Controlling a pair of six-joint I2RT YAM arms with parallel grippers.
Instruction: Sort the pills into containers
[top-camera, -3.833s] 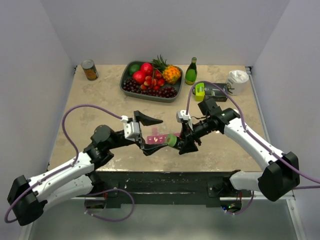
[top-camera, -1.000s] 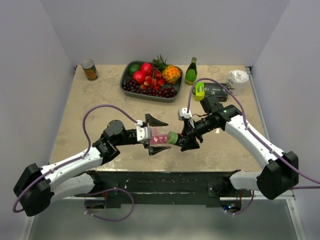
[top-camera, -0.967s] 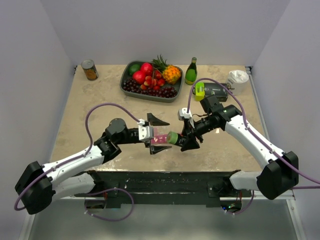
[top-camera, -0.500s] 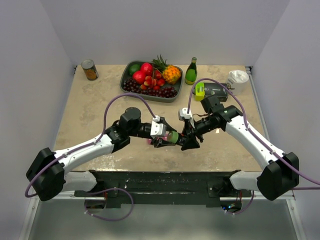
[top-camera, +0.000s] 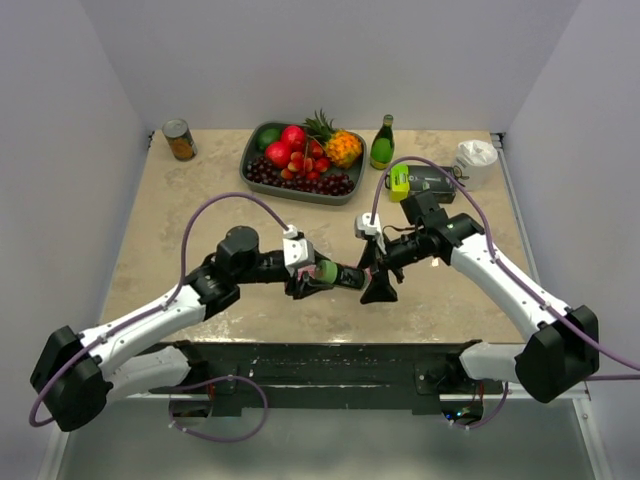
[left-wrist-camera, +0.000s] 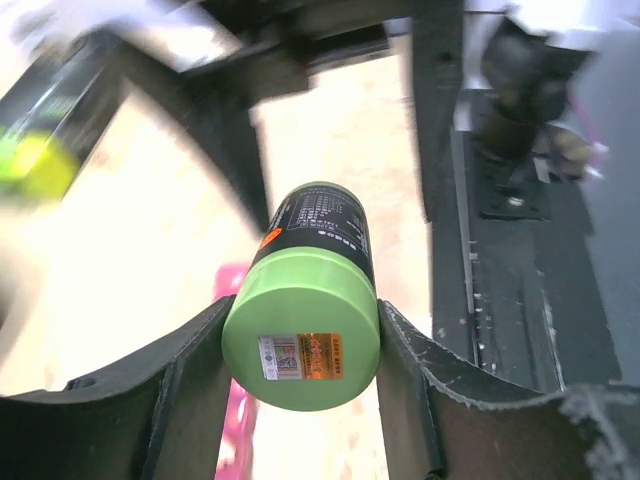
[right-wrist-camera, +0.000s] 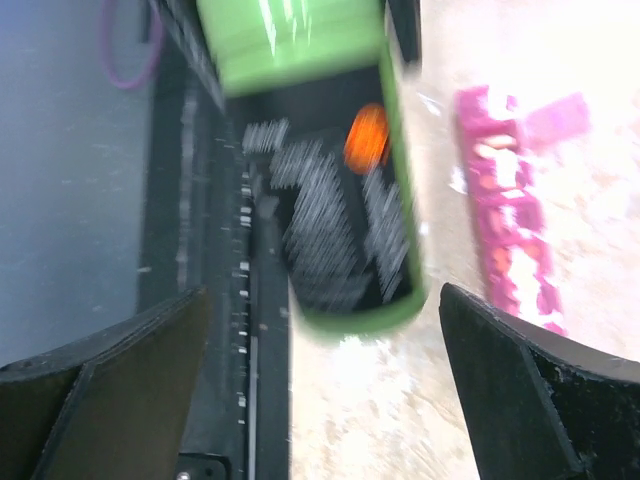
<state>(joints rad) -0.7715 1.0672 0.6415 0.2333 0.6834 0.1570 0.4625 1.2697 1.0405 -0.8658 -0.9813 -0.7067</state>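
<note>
A dark bottle with a green cap (top-camera: 333, 273) hangs level above the table between the two arms. My left gripper (top-camera: 316, 276) is shut on its cap (left-wrist-camera: 300, 335), one finger pressed to each side. My right gripper (top-camera: 376, 277) stands open, its fingers (right-wrist-camera: 480, 370) wide of the bottle's base (right-wrist-camera: 330, 230) and not touching it. The pink containers strip (right-wrist-camera: 505, 215) lies on the table beside the bottle, with one lid (right-wrist-camera: 560, 115) raised, and shows below the cap in the left wrist view (left-wrist-camera: 235, 400). In the top view the grippers hide it. I cannot make out single pills.
A fruit tray (top-camera: 345, 192), a can (top-camera: 179, 139), a green glass bottle (top-camera: 382, 142), a yellow-green device (top-camera: 400, 183) and a white cup (top-camera: 475, 160) stand at the back. The black rail (top-camera: 320, 360) runs along the near edge.
My left gripper reached in and shut on the bottle's cap. My right gripper, shut on the bottle before, has opened and let go. The bottle has shifted slightly left.
</note>
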